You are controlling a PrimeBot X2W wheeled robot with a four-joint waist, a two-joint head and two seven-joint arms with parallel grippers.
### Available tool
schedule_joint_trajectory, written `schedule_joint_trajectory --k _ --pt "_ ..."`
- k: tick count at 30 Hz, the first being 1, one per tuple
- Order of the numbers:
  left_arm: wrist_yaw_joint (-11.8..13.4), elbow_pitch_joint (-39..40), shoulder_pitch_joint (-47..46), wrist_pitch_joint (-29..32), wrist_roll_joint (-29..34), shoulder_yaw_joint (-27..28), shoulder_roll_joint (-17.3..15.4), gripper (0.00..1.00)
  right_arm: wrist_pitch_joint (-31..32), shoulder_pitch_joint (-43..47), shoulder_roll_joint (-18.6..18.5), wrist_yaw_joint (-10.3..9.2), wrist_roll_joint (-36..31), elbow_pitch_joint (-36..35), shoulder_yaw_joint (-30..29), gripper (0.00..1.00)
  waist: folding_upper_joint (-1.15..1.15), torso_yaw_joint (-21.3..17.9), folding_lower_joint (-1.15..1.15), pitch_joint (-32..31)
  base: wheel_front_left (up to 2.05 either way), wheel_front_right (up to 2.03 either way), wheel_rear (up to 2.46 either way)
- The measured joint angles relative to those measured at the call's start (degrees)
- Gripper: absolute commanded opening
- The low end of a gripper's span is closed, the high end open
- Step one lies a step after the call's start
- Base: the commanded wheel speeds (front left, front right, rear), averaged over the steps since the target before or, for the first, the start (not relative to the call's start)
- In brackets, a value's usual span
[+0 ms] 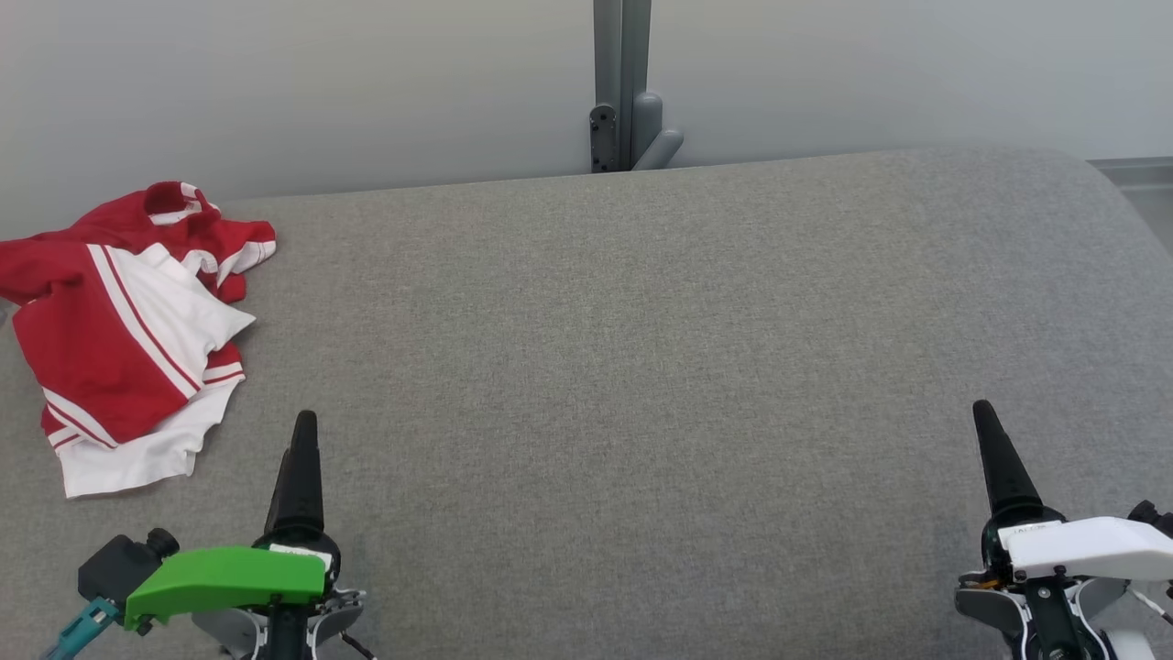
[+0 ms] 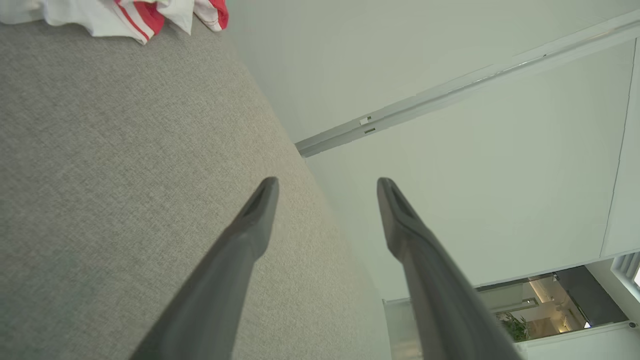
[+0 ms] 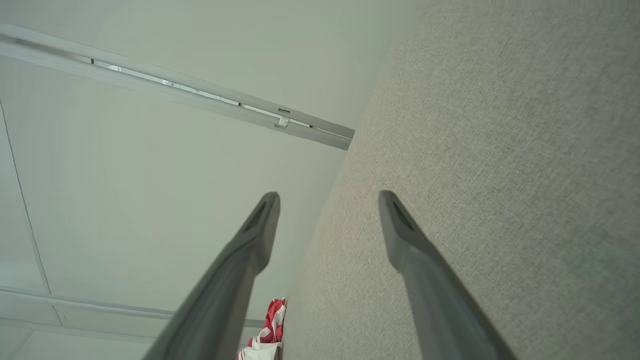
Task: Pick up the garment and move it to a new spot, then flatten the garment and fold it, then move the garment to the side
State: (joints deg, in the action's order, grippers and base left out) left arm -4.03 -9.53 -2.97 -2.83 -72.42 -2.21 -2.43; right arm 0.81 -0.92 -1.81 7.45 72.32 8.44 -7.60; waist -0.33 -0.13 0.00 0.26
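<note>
Seeing the red and white garment lying crumpled at the far left of the grey bench, with nothing touching it. Holding the left gripper above the near left of the bench, close to the garment's near edge, jaws gaping wide and grasping nothing. Hovering the right gripper above the near right, well apart from the garment, jaws likewise standing wide and empty.

This is looking like an office or lab test bay: a broad grey woven-fabric surface is lying before plain pale partition panels joining at a grey metal post, and a green leafy plant is showing in a lit room beyond.
</note>
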Motion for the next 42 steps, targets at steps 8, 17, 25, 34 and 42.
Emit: schedule_joint_trajectory --k 8,17,25,34,42 --pt "1.45 2.15 0.13 -1.37 9.7 -1.31 -0.02 1.0 -1.94 -0.01 -0.08 0.01 -9.57 -2.58 1.44 1.0 0.0 -0.02 0.0 0.04 0.0 0.0 0.0" --pt "2.7 3.18 0.99 -2.93 20.5 -1.79 -0.03 1.0 -3.9 0.0 -0.24 0.01 -19.46 -4.44 3.19 1.0 0.0 -0.04 0.0 0.08 0.0 0.0 0.0" --pt "3.57 3.65 1.98 -4.23 28.61 -1.94 -0.04 1.0 -5.48 0.02 -0.3 0.01 -26.69 -5.41 4.43 1.0 0.0 -0.12 0.0 0.06 0.0 0.0 0.0" --pt "4.15 4.15 2.65 -5.41 36.53 -2.25 -0.05 1.0 -7.09 0.04 -0.4 0.01 -33.83 -5.81 6.01 1.0 0.0 -0.19 0.0 0.1 0.0 0.0 0.0" --pt "4.92 4.3 3.28 -6.45 41.74 -2.16 -0.09 1.0 -8.49 0.04 -0.52 0.01 -39.35 -5.7 7.08 1.0 0.0 -0.26 0.0 0.15 0.0 0.0 0.0"
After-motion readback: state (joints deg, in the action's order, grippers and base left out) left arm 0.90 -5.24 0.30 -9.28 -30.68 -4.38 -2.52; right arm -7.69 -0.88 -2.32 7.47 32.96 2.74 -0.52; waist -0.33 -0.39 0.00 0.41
